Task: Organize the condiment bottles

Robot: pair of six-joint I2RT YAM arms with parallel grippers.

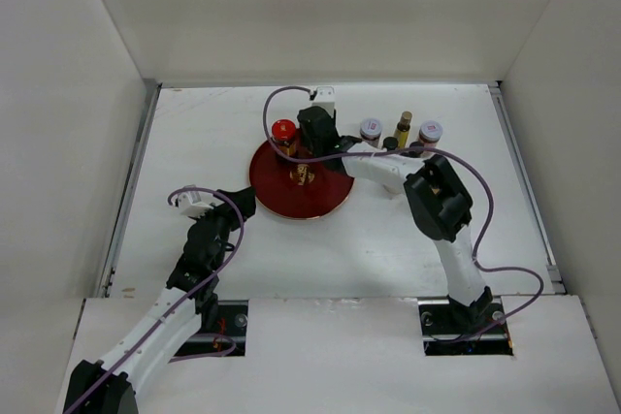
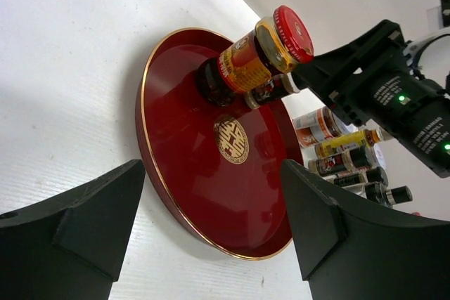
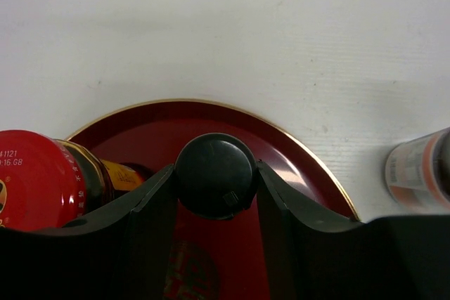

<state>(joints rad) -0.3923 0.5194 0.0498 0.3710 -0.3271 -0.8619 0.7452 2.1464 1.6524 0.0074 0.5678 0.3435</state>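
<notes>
A dark black-capped bottle [image 3: 215, 175] stands on the back part of the round red tray [image 1: 281, 191], next to a red-lidded amber jar [image 1: 283, 131]. My right gripper [image 1: 315, 133] is partly open around the bottle's cap, one finger on each side. In the left wrist view the bottle [image 2: 271, 89] stands beside the jar [image 2: 264, 54]. My left gripper [image 1: 238, 203] is open and empty at the tray's near left rim. Two pale-lidded jars [image 1: 371, 130] [image 1: 430, 133], a slim yellow bottle [image 1: 403, 128] and a dark-capped bottle [image 1: 390, 143] stand right of the tray.
White walls enclose the table on the left, back and right. In the left wrist view the row of bottles [image 2: 344, 156] lies beyond the tray [image 2: 184, 124], behind the right arm. A pale jar [image 3: 418, 173] shows right of the tray in the right wrist view.
</notes>
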